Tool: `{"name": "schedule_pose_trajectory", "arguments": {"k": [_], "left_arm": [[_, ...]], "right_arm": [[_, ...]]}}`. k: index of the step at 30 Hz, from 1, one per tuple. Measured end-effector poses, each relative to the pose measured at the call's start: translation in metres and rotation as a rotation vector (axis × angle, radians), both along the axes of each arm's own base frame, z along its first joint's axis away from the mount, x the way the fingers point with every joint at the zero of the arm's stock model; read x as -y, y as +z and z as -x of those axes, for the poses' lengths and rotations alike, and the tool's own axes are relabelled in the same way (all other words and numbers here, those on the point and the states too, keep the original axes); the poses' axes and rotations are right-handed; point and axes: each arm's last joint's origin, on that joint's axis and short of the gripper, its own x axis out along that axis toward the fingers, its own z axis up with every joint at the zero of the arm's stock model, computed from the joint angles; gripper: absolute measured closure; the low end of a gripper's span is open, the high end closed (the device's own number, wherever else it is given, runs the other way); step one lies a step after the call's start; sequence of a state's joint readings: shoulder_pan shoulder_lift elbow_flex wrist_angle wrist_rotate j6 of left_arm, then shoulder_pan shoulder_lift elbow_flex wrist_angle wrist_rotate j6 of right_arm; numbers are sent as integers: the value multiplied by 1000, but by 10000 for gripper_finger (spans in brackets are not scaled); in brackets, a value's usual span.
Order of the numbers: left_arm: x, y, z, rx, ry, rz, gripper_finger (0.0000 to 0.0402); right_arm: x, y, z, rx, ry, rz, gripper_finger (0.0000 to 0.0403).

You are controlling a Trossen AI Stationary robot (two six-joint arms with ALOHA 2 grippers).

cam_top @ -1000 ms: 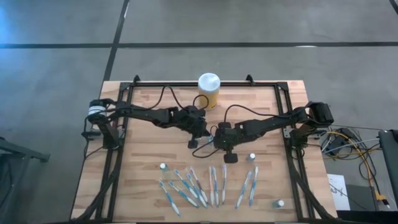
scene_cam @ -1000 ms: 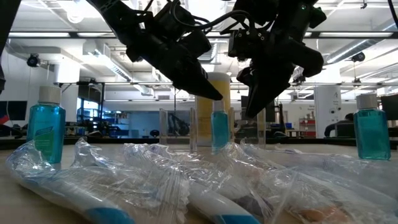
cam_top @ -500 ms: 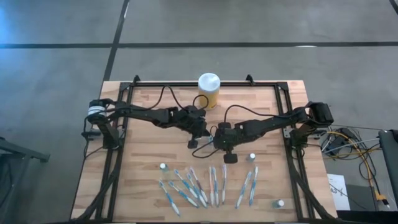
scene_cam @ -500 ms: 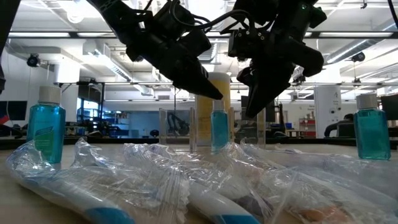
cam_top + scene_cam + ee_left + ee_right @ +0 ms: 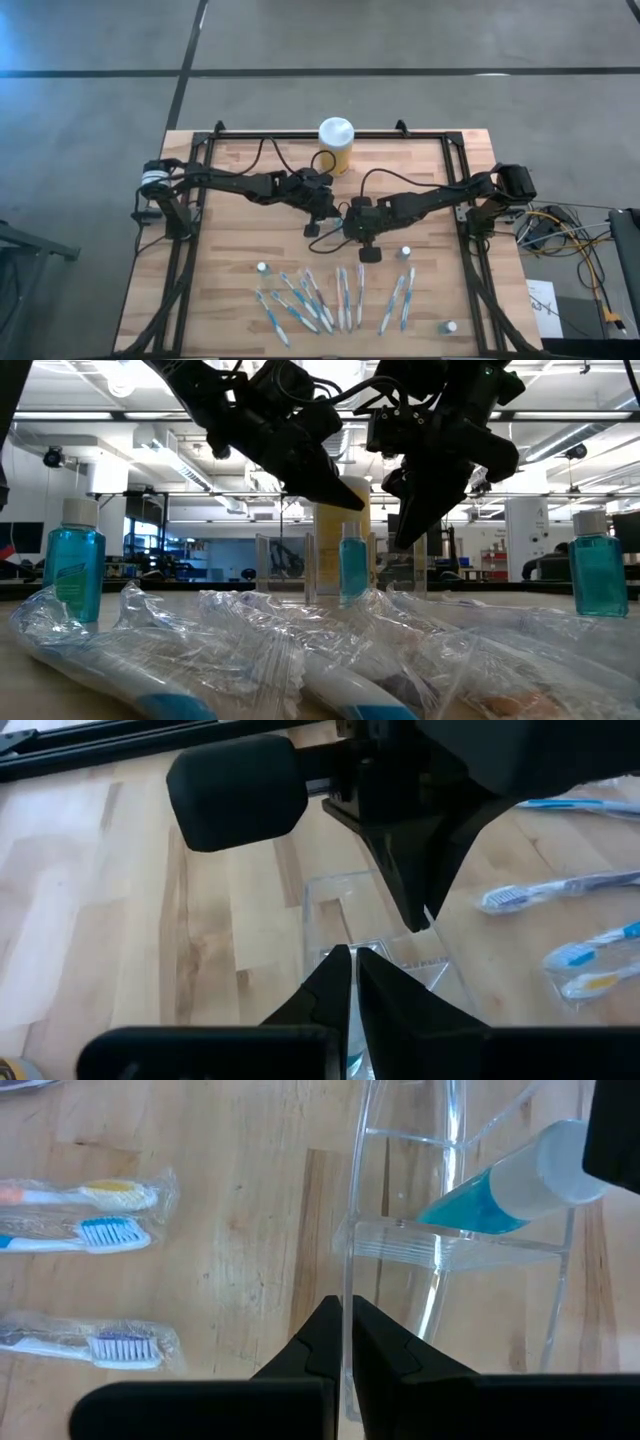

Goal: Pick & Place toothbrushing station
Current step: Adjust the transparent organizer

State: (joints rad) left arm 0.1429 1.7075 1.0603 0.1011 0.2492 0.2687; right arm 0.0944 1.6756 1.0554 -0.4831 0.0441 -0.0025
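Steadiness matters here: at the centre of the high view both grippers hang over the clear holder (image 5: 455,1245). The right gripper (image 5: 346,1320) is pinching the holder's thin wall. The left gripper (image 5: 346,965) has its fingers pressed nearly together, empty, above the blue tube (image 5: 510,1190) standing inside. I'd say keep the holder braced. Wrapped toothbrushes (image 5: 340,298) wait lower centre.

Seen from above, the clear holder (image 5: 338,222) all but vanishes beneath the two meeting arms. At table height, crumpled wrappers (image 5: 300,650) hide the toothbrushes inside, and the yellow jar (image 5: 340,540) stands half-screened. The blue tube (image 5: 520,1185) is cut off by a dark finger.
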Motion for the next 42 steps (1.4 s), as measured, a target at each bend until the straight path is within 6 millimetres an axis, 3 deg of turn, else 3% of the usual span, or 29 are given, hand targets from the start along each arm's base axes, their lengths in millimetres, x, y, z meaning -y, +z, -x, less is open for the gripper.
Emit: {"name": "schedule_pose_trajectory", "arguments": {"k": [6, 14, 18, 24, 31, 42], "left_arm": [[2, 29, 16, 36, 2, -3, 376], [8, 78, 55, 73, 16, 24, 376], [11, 92, 72, 69, 25, 44, 376], [16, 93, 83, 44, 21, 59, 376], [17, 80, 86, 5, 18, 59, 376], [20, 79, 89, -10, -33, 146, 376]], "right_arm": [[0, 0, 0, -3, 0, 0, 394], [0, 0, 0, -2, -3, -1, 392], [0, 0, 0, -1, -4, -1, 377], [0, 0, 0, -7, -4, 0, 353], [0, 5, -3, 11, 3, 1, 322], [0, 23, -5, 25, 15, 10, 276]]}}
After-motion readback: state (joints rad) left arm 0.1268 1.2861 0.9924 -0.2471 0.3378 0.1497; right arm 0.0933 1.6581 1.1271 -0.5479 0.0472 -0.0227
